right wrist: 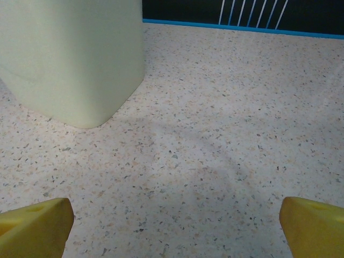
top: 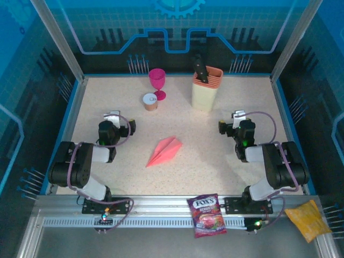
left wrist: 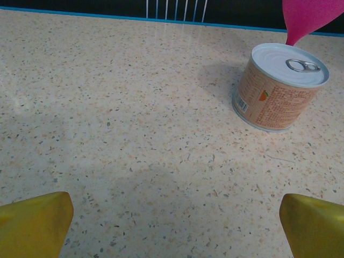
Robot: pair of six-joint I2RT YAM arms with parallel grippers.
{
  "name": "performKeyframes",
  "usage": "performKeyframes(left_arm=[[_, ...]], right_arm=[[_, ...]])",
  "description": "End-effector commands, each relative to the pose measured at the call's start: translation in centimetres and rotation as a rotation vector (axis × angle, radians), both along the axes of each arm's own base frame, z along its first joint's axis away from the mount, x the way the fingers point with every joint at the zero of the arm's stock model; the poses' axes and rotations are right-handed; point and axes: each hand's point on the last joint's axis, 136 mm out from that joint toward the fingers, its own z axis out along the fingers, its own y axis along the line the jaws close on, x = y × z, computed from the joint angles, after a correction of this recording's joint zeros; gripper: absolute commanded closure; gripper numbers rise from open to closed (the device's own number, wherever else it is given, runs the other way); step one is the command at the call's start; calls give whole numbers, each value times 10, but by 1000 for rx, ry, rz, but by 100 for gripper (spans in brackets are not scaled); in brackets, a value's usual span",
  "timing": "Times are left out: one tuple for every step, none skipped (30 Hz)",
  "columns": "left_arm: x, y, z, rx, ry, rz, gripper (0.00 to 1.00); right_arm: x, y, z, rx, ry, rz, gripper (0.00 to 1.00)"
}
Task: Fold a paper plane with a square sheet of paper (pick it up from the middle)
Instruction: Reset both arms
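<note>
Salmon-pink folded paper plane (top: 164, 151), nose toward eight o'clock; left gripper (left wrist: 174, 226) at its nine, right gripper (right wrist: 174, 226) at its three, both spread, empty.

speckled beige table (top: 123, 161) with blue rim, dark blue-lit panel walls (top: 177, 32) around.

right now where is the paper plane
In the top view the paper plane lies near the middle of the table, between the left arm and right arm; the purple candy bag sits on the near rail.
</note>
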Motion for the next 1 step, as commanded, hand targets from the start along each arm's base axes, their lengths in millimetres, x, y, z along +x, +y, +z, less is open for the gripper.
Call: performKeyframes(left_arm=[[6, 0, 12, 7, -43, -21, 0]], right_arm=[[8, 0, 16, -4, -56, 8, 1]])
